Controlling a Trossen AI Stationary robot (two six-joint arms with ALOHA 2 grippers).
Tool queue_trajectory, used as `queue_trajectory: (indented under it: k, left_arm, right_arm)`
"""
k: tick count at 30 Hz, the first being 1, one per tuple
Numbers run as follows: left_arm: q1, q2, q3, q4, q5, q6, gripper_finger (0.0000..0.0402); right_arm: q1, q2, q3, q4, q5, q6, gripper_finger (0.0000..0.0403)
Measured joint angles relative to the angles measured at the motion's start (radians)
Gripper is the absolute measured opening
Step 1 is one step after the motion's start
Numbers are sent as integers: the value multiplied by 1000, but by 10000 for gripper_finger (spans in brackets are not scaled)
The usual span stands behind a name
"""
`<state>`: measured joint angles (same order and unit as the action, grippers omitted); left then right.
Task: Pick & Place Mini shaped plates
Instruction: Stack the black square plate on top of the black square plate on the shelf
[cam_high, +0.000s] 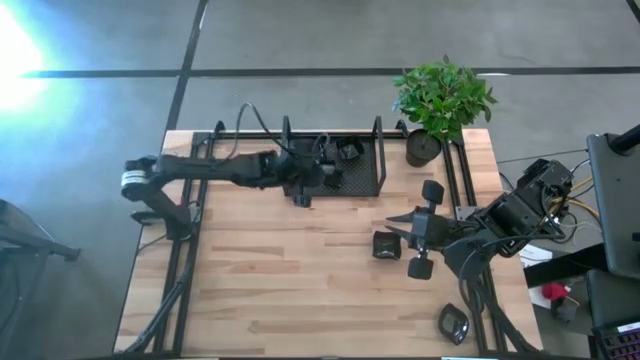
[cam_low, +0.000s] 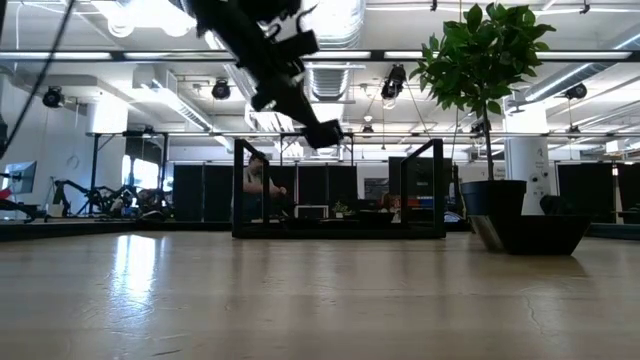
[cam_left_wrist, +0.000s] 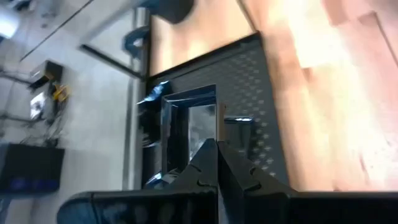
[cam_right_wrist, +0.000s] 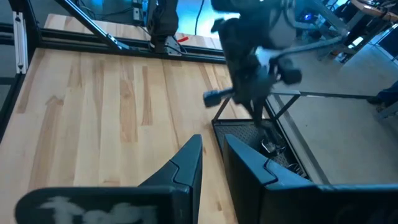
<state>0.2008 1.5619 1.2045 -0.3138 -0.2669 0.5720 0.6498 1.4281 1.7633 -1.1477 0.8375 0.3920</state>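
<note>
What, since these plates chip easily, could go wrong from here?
The edge plate lies near the right arm's links; a swing could knock it off. The right hand is beside the middle plate, not around it, and may shove it. The left hand hangs shut over the tray; lowering so would hit plates.

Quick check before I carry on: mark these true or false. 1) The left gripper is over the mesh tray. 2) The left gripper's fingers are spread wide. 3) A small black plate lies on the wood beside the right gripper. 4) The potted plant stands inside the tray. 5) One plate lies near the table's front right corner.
1) True: the left gripper hangs over the mesh tray.
2) False: its fingers are shut together.
3) True: a square plate lies by the right gripper.
4) False: the potted plant stands on the table, outside the tray's right end.
5) True: a rounded plate lies there.
</note>
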Motion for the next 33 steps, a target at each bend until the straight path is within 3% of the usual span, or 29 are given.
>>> queue_trajectory:
  k: [15, 24, 29, 33]
  left_arm:
    - [-7, 175, -34, 139, 92, 84, 0]
    - [-6, 256, -35, 215, 89, 115, 0]
    - [-6, 273, -35, 215, 14, 145, 0]
    - [-6, 276, -39, 232, 15, 149, 0]
  right_arm:
    - [0, 0, 0, 0, 0, 0, 61]
    - [0, 0, 0, 0, 0, 0, 61]
    - [0, 0, 0, 0, 0, 0, 61]
    - [0, 0, 0, 0, 0, 0, 61]
